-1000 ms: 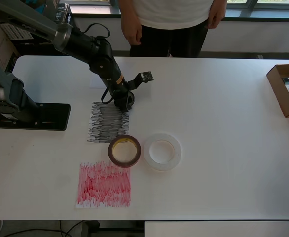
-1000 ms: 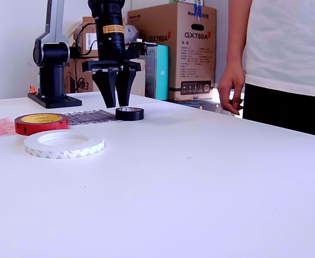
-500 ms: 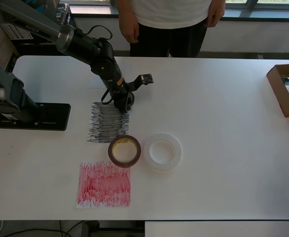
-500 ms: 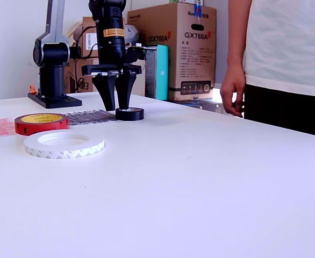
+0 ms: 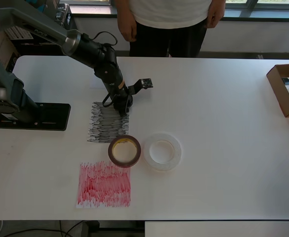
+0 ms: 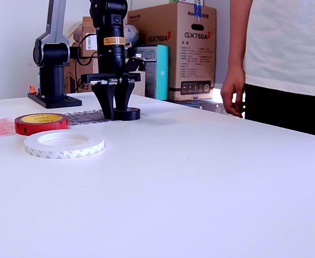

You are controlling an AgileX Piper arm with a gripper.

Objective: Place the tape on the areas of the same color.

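Gripper [image 6: 114, 114] stands at table level, jaws parted, straddling the small black tape roll [image 6: 128, 113]; closure is just starting. The roll sits at the black scribbled patch's [image 5: 108, 122] far corner, apparently awaiting pickup. Reddish-brown roll [image 5: 124, 151] and white roll [image 5: 162, 151] lie untouched.

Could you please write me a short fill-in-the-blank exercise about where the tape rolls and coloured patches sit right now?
1. The gripper is down at the small ____ roll.
2. The reddish-brown roll sits between the black patch and the ____ patch.
3. In the overhead view, the roll right of the reddish-brown one is ____.

Missing words: black; red; white
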